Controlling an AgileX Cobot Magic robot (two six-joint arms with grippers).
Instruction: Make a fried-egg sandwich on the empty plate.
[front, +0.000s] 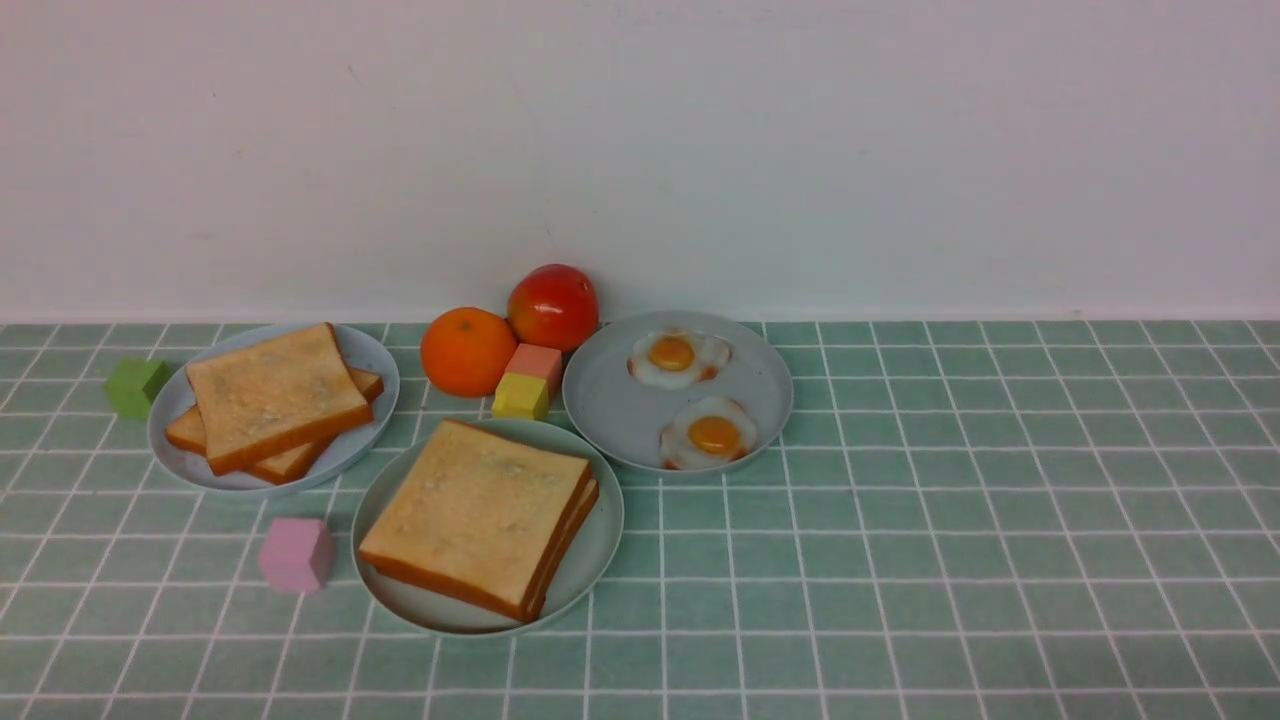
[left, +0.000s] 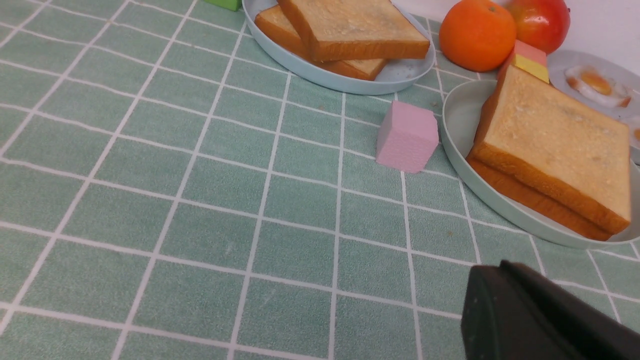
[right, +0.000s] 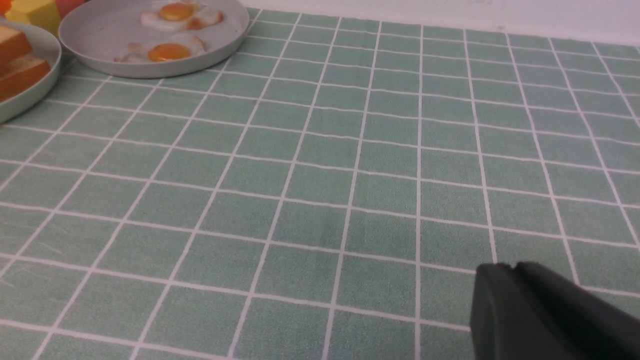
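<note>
Two square toasted bread slices (front: 478, 515) lie stacked on the round pale mint-green plate (front: 600, 545) left of the bench's centre — any egg between them is hidden, so the sandwich looks assembled at best. Both arms are out of the front view; each wrist view shows one dark fingertip, and both grippers' jaws are shut.

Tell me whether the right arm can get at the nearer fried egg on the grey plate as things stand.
Probably yes. The nearer fried egg lies uncovered at the grey plate's near edge, and only bare tablecloth shows between it and the right gripper. The plate's low rim looks like the only obstacle.
</note>
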